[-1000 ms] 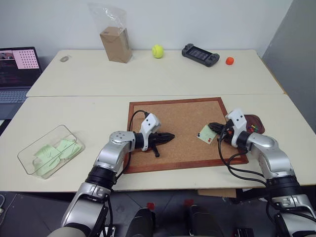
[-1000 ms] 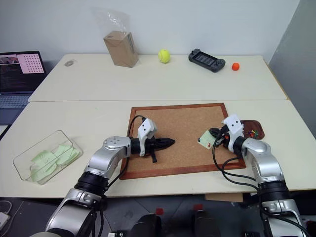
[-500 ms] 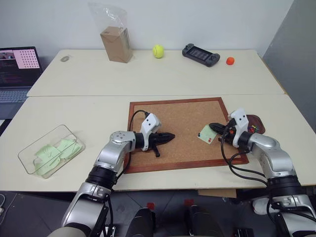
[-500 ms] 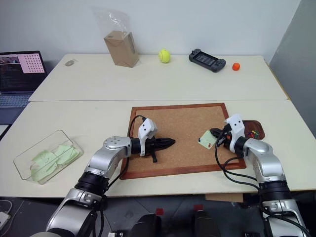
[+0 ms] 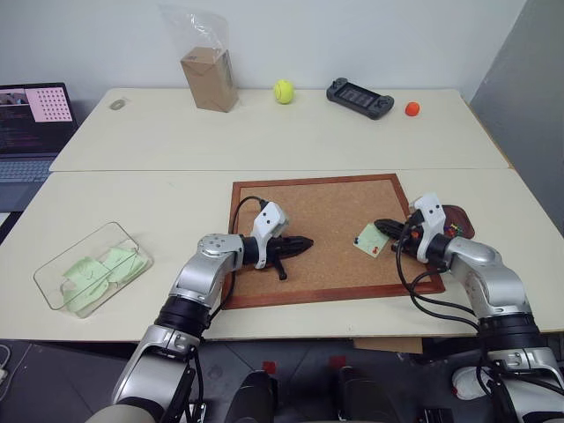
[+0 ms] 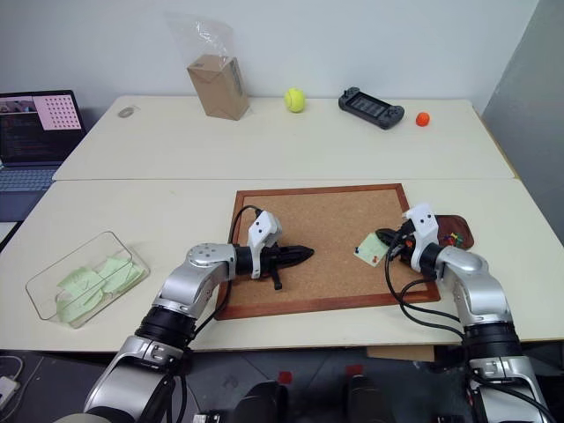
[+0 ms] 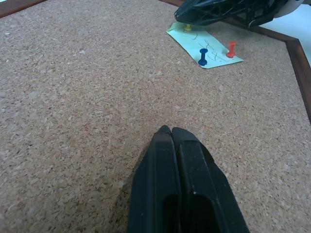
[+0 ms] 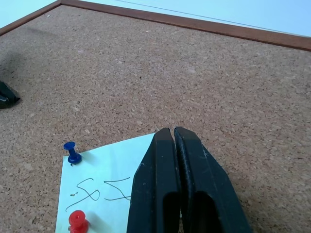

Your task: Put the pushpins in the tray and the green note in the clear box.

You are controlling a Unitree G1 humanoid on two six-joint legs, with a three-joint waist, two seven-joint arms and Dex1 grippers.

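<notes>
Resting closed-fingered on the note's (image 8: 104, 189) corner, your right tool (image 5: 381, 226) must open before pulling pins (image 8: 73, 153). Note sits at the corkboard's (image 5: 300, 203) 3 o'clock; left tool (image 5: 306, 242) is closed, empty.

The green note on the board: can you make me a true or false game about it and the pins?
1. The green note lies on the corkboard. True.
2. A red pin and a blue pin stick in it. True.
3. The right gripper is wide open. False: its fingers are shut, over the note.
4. The clear box is empty. False: green notes already lie in it.
5. The left gripper holds the note. False: it is shut, apart from the note.
</notes>
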